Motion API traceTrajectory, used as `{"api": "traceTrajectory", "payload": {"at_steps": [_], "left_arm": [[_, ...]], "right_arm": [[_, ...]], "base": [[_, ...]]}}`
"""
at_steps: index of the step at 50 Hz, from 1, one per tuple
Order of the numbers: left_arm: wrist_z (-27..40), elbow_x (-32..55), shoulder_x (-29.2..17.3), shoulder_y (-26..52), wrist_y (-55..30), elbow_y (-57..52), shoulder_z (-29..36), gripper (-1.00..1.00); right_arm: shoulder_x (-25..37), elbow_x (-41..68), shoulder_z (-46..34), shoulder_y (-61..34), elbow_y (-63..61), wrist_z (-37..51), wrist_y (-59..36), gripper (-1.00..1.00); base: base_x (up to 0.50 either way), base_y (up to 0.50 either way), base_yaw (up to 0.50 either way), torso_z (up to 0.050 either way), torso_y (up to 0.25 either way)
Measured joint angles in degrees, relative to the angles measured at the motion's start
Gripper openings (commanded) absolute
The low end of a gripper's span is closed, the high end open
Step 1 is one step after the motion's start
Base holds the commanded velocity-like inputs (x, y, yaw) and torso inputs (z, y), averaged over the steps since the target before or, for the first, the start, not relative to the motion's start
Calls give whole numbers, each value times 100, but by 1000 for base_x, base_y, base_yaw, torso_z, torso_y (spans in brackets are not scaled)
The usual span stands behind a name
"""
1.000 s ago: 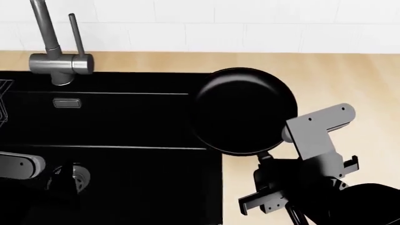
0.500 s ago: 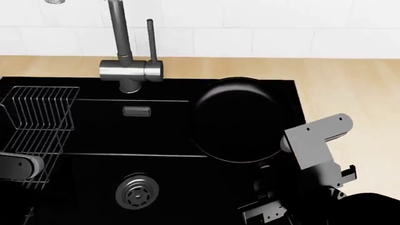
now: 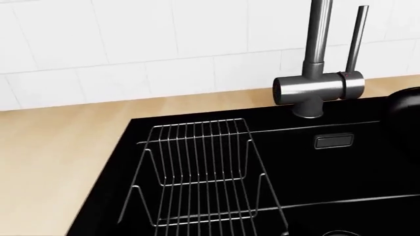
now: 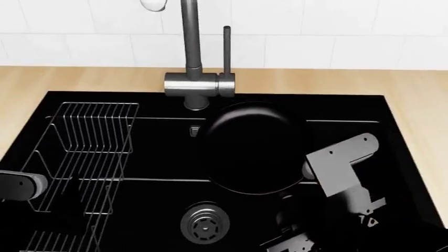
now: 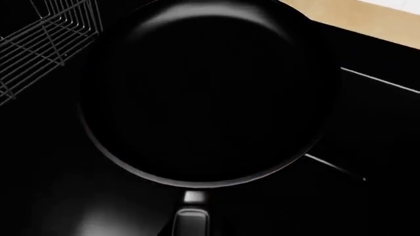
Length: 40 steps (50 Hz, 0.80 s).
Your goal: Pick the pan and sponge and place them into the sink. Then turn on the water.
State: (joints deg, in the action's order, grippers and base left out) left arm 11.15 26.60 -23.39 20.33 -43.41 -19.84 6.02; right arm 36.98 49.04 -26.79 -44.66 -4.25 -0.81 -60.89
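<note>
The black pan [image 4: 257, 148] hangs level over the right half of the matte-black sink [image 4: 392, 131], its rim just in front of the faucet base. Its thin handle [image 5: 192, 220] runs back into my right gripper [image 4: 287, 208], which is shut on it; the fingers are dark against the basin. The pan fills the right wrist view [image 5: 203, 93]. My left arm's grey link [image 4: 20, 186] shows at the left edge, but its gripper cannot be made out against the black sink. The sponge is out of view. No water runs from the faucet [image 4: 192, 84].
A wire rack [image 4: 87, 152] stands in the sink's left part. The silver drain [image 4: 204, 223] lies in front of the pan. The faucet's upright lever [image 4: 227, 50] stands beside the spout pipe. An overflow slot [image 3: 333, 141] sits in the back wall. Wooden counter [image 4: 28, 84] surrounds the sink.
The view has swung so the whole sink is centred. The pan, still held by my right arm, has moved from the sink's right rim to over the basin.
</note>
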Motion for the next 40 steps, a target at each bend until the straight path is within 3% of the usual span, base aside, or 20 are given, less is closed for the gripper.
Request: {"api": "traceTrajectory", "payload": {"at_steps": [14, 40], "left_arm": [[64, 29, 9, 40, -54, -40, 9, 100], [55, 57, -36, -2, 19, 13, 4, 100]], "right_arm": [[-292, -717, -848, -423, 1109, -1099, 717, -100], [-1390, -1852, -1976, -701, 4136, -3025, 2690, -100]], "base": [[0, 0, 0, 0, 1], [0, 0, 0, 1, 2]]}}
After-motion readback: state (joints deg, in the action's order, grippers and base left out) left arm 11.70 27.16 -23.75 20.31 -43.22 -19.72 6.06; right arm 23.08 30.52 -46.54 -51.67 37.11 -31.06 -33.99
